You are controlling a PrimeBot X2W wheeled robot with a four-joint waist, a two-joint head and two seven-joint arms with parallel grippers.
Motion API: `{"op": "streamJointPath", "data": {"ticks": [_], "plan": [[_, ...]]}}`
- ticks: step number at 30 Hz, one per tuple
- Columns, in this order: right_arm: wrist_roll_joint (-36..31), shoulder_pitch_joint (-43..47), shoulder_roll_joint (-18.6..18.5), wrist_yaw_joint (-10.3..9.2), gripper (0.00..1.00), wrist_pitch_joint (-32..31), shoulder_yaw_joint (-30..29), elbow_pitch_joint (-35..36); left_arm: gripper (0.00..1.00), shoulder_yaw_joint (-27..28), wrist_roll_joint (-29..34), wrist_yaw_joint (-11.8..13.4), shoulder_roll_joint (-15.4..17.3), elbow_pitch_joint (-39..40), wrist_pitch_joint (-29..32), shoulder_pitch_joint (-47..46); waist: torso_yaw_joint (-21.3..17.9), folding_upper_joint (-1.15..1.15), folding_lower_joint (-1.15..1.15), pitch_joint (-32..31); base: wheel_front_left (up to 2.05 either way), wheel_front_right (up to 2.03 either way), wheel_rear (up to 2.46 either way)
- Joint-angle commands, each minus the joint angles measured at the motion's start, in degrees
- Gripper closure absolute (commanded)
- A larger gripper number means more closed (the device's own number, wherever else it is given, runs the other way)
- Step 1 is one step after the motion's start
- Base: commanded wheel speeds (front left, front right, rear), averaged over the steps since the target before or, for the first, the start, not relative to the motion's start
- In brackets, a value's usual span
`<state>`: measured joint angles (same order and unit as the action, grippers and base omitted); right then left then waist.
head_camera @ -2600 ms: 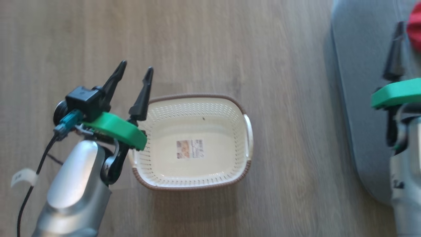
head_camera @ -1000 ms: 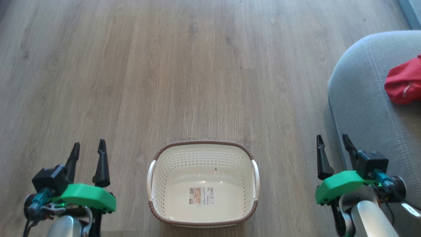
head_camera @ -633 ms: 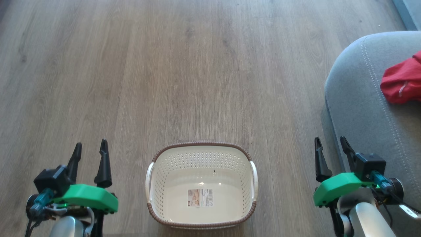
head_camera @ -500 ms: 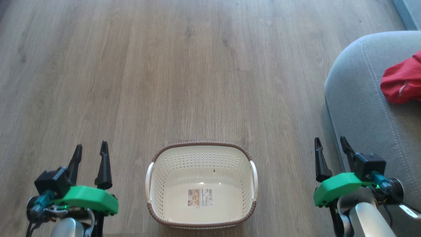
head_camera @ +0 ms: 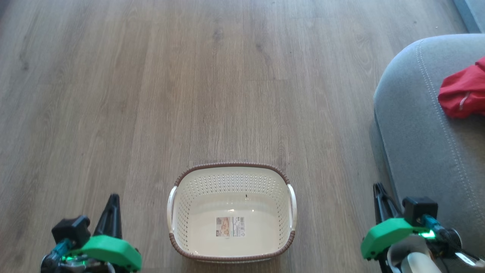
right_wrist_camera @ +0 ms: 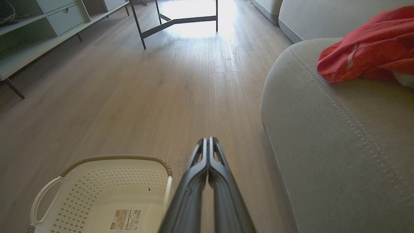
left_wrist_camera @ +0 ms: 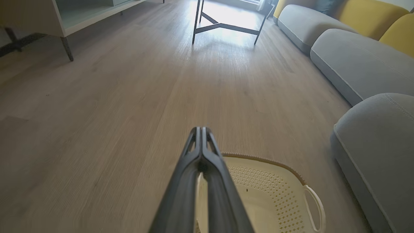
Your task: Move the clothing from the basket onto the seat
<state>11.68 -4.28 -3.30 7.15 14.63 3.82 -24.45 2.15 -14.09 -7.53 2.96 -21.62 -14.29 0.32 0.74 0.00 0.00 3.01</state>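
Clothing lay on the seat at the right of the scene and none of it was in the basket, so the transfer was judged complete.

Nearest, the left gripper and the right gripper hung low on either side of the basket. In both wrist views each gripper's fingers were pressed together on nothing.

Between them the basket stood upright on the wood floor, with only a label on its bottom. Beyond and to the right, the seat's rounded, stitched corner rose just beside the right gripper. The red clothing sat farther back on the cushion, inside the stitching line and well apart from both grippers. Farthest off stood a dark-legged table, further grey cushions and a shelf unit.

Probable hazards:
- **Dragging the fabric off:** the right arm was near the cushion, and a sweep across the seat could catch the soft, bunched fabric and pull it over the rounded corner to the floor.
- **Knocking the basket:** it looked light and empty, so an arm swing or a turn of the robot's base could push or tip it.
- **A wasted reach:** a second reach into the empty basket would only add to that risk.
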Motion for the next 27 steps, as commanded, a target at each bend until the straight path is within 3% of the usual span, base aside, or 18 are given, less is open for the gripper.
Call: {"op": "streamJointPath", "data": {"ticks": [1, 27], "plan": [[2.0, -1.5, 0.0, 0.01, 1.0, -0.5, -0.4, 1.8, 1.0, 0.3, -1.9, 0.0, 0.2, 1.7, 0.4, -2.0, 0.0, 0.0, 0.0, -0.1, 0.0, 0.0, 0.0], [18.2, -1.6, 0.0, 0.08, 1.0, -4.8, -2.4, 3.6, 1.0, 1.0, -17.6, 0.0, 0.2, 3.0, 4.5, -2.8, -0.2, 0.0, 0.0, -0.6, 0.0, 0.0, 0.0]]}}
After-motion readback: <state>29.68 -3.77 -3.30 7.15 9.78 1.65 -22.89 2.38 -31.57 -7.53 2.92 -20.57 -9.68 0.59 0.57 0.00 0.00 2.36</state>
